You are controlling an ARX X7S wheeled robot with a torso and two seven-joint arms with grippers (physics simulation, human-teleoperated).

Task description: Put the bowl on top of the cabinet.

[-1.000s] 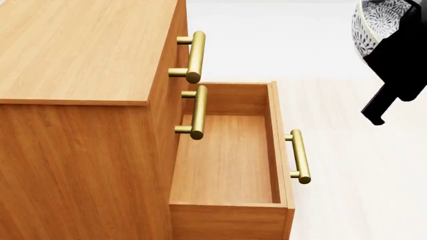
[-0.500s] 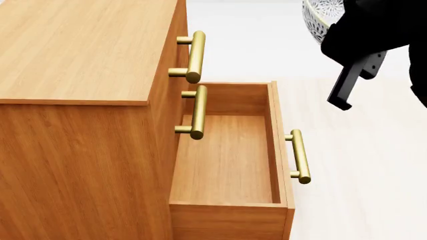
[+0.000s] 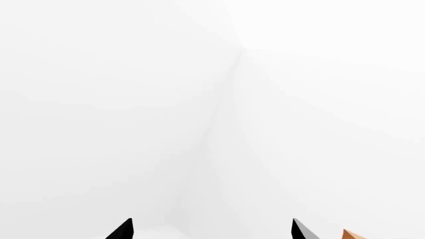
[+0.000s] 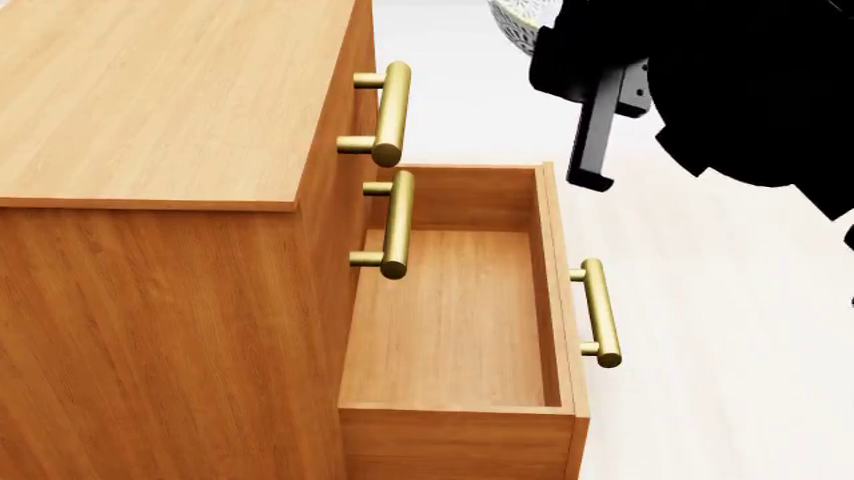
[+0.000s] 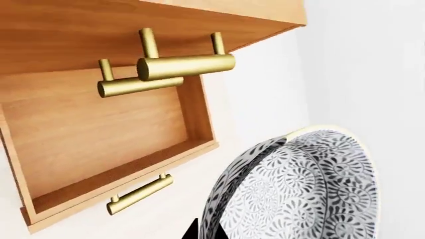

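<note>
Head view: right claw carries bowl in the air beyond the cabinet, apparently clamped on its rim, contact hidden; one drawer open; cabinet top bare; left claw tips apart, nothing between, facing white walls.

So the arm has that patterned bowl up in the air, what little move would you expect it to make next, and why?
Probably carry on sideways toward the cabinet. The right tool grips the bowl, which in the head view hangs beyond the cabinet's front, above the open drawer, not over the flat top. It likely needs to cross past the upper brass handle before lowering.
</note>
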